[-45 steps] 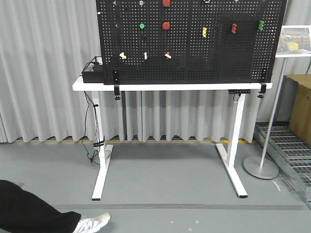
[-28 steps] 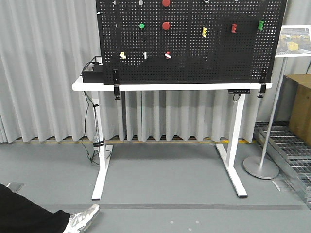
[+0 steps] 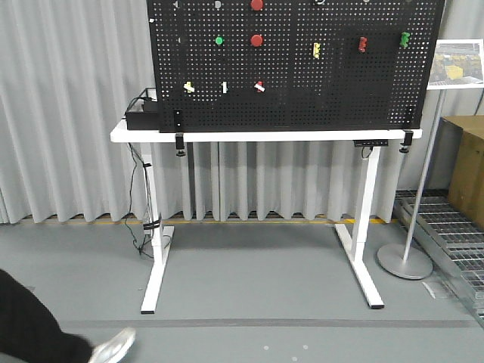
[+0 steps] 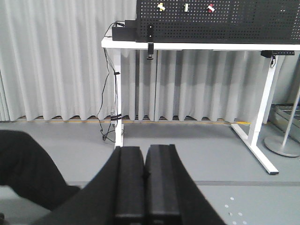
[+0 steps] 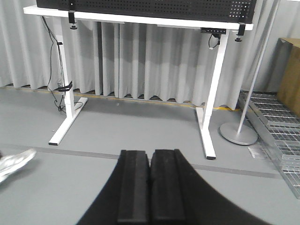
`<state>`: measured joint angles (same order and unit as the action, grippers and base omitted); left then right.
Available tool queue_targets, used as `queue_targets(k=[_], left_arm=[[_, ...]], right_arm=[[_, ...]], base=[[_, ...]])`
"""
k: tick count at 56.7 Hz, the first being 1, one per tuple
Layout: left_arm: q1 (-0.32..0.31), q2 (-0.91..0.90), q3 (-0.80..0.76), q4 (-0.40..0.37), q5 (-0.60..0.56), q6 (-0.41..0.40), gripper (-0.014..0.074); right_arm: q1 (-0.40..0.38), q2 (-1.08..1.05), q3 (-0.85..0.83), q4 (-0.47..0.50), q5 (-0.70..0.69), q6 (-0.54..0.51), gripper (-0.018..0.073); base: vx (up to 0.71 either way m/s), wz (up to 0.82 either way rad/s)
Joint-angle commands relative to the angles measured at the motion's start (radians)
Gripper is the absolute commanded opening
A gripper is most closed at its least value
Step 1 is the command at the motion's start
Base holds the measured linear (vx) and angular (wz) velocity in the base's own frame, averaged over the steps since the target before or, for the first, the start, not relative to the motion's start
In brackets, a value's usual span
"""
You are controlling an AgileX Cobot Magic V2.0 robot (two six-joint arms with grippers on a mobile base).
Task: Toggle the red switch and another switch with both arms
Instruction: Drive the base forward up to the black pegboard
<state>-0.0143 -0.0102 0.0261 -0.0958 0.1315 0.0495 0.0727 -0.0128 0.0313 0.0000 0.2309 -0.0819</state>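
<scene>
Figure: both my grippers held low, well apart from the board.
My left gripper (image 4: 145,185) and right gripper (image 5: 150,187) are pressed closed, empty; beyond, on the pegboard (image 3: 318,91) above the table (image 3: 265,136), the cream switch (image 3: 189,87) sits left of the red switch (image 3: 259,86).

The pegboard (image 3: 302,76) is presenting a matt black, perforated face. The table (image 3: 265,136) is showing smooth white paint. The curtain (image 3: 68,113) is hanging as grey matt cloth. The floor (image 3: 265,265) is appearing smooth and grey, with a dull sheen. The left gripper (image 4: 145,157) and right gripper (image 5: 149,159) are showing matt black, plastic-looking surfaces. The grate (image 3: 442,223) is reading as bare metal.
</scene>
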Motion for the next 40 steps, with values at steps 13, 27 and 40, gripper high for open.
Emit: queue_targets(k=[13,27,40], left_arm=[[0.002,-0.008,0.017,-0.004,-0.075,-0.006,0.0003],[0.002,-0.008,0.017,-0.004,-0.075,-0.006,0.0003],[0.002,-0.008,0.017,-0.004,-0.075,-0.006,0.0003]], right_arm=[[-0.006,-0.011,0.005,0.0,-0.083,-0.004,-0.0006],[-0.006,-0.011,0.005,0.0,-0.083,-0.004,-0.0006],[-0.006,-0.011,0.005,0.0,-0.083,-0.004,-0.0006]], base=[[0.1,-0.06],[0.21,-0.01],[0.25,-0.01]])
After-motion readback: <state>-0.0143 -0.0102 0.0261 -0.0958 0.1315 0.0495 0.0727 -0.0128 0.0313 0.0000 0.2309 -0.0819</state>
